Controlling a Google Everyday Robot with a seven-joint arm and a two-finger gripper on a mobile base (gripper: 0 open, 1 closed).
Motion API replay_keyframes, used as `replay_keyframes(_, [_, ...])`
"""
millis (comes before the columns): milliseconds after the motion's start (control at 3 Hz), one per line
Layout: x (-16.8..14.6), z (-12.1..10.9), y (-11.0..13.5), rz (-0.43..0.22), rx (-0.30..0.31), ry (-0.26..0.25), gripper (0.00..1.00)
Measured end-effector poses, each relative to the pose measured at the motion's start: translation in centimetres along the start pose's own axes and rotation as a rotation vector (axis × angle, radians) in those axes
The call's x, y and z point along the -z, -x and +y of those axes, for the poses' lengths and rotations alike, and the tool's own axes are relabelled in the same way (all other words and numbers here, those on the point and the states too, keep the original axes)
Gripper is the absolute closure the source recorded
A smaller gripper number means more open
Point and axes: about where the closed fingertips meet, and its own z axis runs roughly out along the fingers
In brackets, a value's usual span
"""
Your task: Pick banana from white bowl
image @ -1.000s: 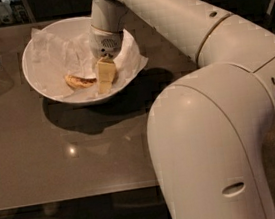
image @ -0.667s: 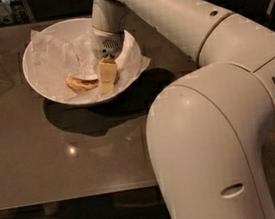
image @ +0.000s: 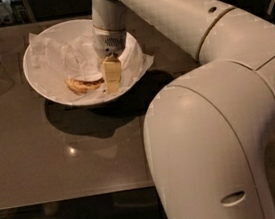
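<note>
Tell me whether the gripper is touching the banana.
Cannot tell. In the camera view the gripper is down inside the bowl, near one end of the banana, but a pale yellow piece hides that end, so neither contact nor gap shows.

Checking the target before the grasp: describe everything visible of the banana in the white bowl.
The banana is small, curved and yellow-brown with darker patches, and it looks unpeeled. It lies flat on crumpled white paper low in the white bowl, its arc bowing toward the bowl's front wall. Its right end meets a pale yellow piece just below the gripper, which hangs inside the bowl beside it; whether they touch cannot be told.
</note>
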Motion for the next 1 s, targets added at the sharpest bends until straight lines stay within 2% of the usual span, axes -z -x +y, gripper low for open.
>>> replay_keyframes(1000, [3.4, -2.4, -0.8, 0.093, 0.047, -0.094, 0.24])
